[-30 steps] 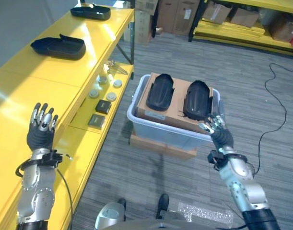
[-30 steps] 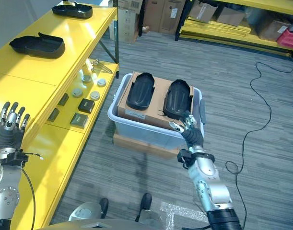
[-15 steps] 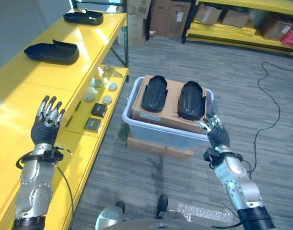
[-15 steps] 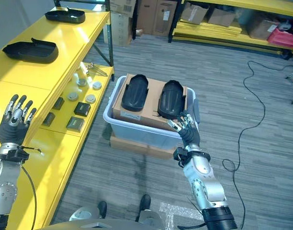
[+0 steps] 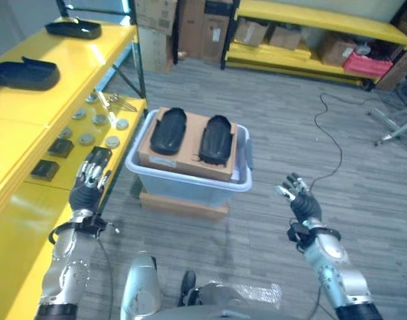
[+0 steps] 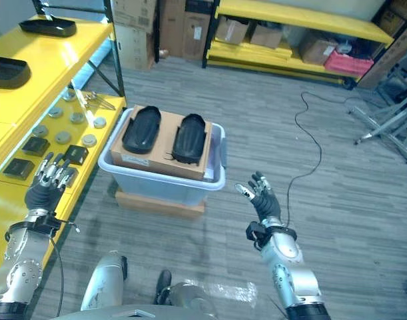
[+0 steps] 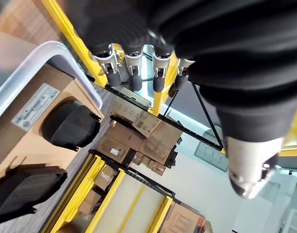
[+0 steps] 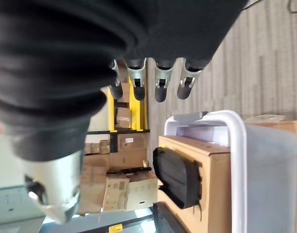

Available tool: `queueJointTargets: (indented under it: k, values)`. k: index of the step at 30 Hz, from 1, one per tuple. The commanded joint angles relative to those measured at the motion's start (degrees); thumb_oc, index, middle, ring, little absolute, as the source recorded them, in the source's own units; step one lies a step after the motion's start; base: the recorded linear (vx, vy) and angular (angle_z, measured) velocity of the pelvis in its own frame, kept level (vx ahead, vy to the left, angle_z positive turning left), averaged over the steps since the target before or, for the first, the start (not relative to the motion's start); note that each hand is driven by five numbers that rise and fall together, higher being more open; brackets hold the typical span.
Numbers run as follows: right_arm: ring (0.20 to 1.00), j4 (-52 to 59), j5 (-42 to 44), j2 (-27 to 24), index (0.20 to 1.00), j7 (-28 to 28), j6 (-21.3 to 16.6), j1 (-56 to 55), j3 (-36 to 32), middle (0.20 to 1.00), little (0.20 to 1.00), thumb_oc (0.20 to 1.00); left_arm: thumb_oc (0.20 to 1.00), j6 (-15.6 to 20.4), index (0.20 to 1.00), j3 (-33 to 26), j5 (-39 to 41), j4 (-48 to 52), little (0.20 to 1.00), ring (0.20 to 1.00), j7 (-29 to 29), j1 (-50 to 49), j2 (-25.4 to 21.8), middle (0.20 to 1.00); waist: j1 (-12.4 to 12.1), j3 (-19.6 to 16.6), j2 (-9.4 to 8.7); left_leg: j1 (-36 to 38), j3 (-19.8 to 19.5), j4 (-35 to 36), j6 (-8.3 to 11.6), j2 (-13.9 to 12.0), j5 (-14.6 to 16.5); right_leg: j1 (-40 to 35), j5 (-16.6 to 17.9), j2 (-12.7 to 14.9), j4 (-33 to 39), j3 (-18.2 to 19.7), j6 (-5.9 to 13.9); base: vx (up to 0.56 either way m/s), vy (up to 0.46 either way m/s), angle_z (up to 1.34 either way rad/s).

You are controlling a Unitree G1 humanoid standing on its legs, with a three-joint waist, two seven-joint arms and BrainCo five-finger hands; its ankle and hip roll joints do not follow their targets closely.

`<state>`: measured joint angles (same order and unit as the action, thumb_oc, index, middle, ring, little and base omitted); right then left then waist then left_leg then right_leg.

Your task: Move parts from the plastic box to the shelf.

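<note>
The small dark items on the lower level of the yellow shelf [image 5: 16, 140] are too small to identify. Two black parts [image 5: 167, 129] lie side by side on a cardboard sheet [image 5: 190, 148] topping the plastic box [image 5: 187, 185], which stands on cardboard on the grey carpeted floor [image 5: 290, 133] between the hands. The left hand [image 5: 87, 189] hangs at the shelf's edge, fingers straight, empty. The right hand [image 6: 262, 199] hovers well right of the box, fingers spread, empty. Cartons fill the far racks [image 6: 290, 27]
</note>
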<state>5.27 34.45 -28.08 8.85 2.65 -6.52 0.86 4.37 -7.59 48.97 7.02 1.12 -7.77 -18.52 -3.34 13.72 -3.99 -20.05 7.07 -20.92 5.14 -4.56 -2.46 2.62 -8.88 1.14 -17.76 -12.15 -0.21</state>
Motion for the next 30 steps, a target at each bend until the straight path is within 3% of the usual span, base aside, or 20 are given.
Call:
queueJointTargets:
  k: [1, 3, 7, 8, 12, 24, 27, 30]
  values:
    - [1.000, 2.98, 0.04, -2.37, 1.000, 0.62, -3.55, -0.72, -1.70, 1.000, 1.000, 1.000, 1.000, 3.73, 1.000, -1.91, 1.13, 4.09, 1.000, 1.000, 0.73, 1.26, -3.33, 1.000, -0.93, -0.80, 2.99, 5.48, -2.52, 14.57, 0.02, 1.43, -11.48, -9.68, 6.04, -1.93, 14.28, -0.14, 2.97, 0.22, 0.119, 0.27]
    - [1.000, 3.02, 0.17, -2.51, 1.000, 0.80, -3.49, -1.17, -1.58, 1.000, 1.000, 1.000, 1.000, 3.59, 1.000, -2.57, 0.60, 3.59, 1.000, 1.000, 0.55, 1.45, -3.17, 1.000, -1.12, -0.65, 3.22, 5.27, -3.00, 16.43, 0.19, 1.41, -11.91, -10.15, 5.58, -1.87, 13.76, -0.22, 3.04, 0.26, 0.139, -0.11]
    - [1.000, 2.04, 2.58, -1.83, 1.000, 2.17, -4.93, -0.38, -0.31, 1.000, 1.000, 1.000, 1.000, 4.43, 1.000, -3.96, -1.04, 1.93, 1.000, 1.000, 0.08, 2.15, -3.58, 1.000, -2.37, -1.24, 2.84, 6.40, -2.00, 13.77, -1.40, 2.11, -5.47, -10.44, 3.56, 1.09, 11.78, -2.39, 4.07, 0.30, 0.193, -0.27]
    - [1.000, 2.04, 1.73, -0.65, 1.000, 2.74, -5.64, 0.12, -0.07, 1.000, 1.000, 1.000, 1.000, 3.92, 1.000, -4.75, -1.24, 2.84, 1.000, 1.000, -0.81, 1.87, -4.21, 1.000, -3.81, -1.84, 2.62, 7.96, -2.57, 14.30, -2.34, 3.71, -3.25, -11.26, 3.22, 2.41, 12.26, -3.56, 4.96, 0.24, 0.150, -0.21]
    - [1.000, 1.59, 0.38, 0.72, 1.000, 4.34, -4.99, 1.59, 0.46, 1.000, 1.000, 1.000, 1.000, 3.83, 1.000, -5.48, -1.56, 2.65, 1.000, 1.000, -1.59, 2.17, -4.30, 1.000, -5.43, -2.95, 2.62, 9.21, -3.77, 14.31, -3.27, 5.72, -1.14, -12.12, 2.92, 3.70, 12.71, -4.45, 5.70, 0.18, 0.129, 0.00]
    - [1.000, 1.25, -3.18, 4.15, 1.000, 6.24, -2.76, 4.45, 1.87, 1.000, 1.000, 1.000, 1.000, 2.43, 1.000, -7.16, -1.63, 1.77, 1.000, 1.000, -4.07, 3.26, -5.30, 1.000, -7.42, -5.14, 2.37, 10.47, -5.38, 14.27, -5.93, 8.51, 1.16, -12.01, 2.07, 5.72, 10.01, -4.16, 7.38, 0.12, 0.104, 0.06]
    - [1.000, 1.37, -3.32, 4.66, 1.000, 6.83, -2.59, 4.80, 1.43, 1.000, 1.000, 1.000, 1.000, 2.34, 1.000, -7.18, -2.42, 1.89, 1.000, 1.000, -5.06, 3.53, -5.11, 1.000, -7.58, -5.54, 2.21, 10.27, -5.35, 14.15, -7.14, 9.48, 1.69, -11.60, 2.82, 6.42, 6.49, -3.54, 8.34, 0.08, 0.110, 0.02]
    - [1.000, 1.22, -3.58, 5.18, 1.000, 7.69, -3.16, 5.21, 1.17, 1.000, 1.000, 1.000, 1.000, 1.30, 1.000, -7.08, -2.44, 1.85, 1.000, 1.000, -5.10, 4.24, -5.18, 1.000, -7.29, -5.73, 2.42, 10.85, -5.79, 14.83, -8.98, 10.95, 2.12, -9.20, 6.16, 7.67, -2.06, -2.34, 9.96, 0.07, 0.133, 0.01]
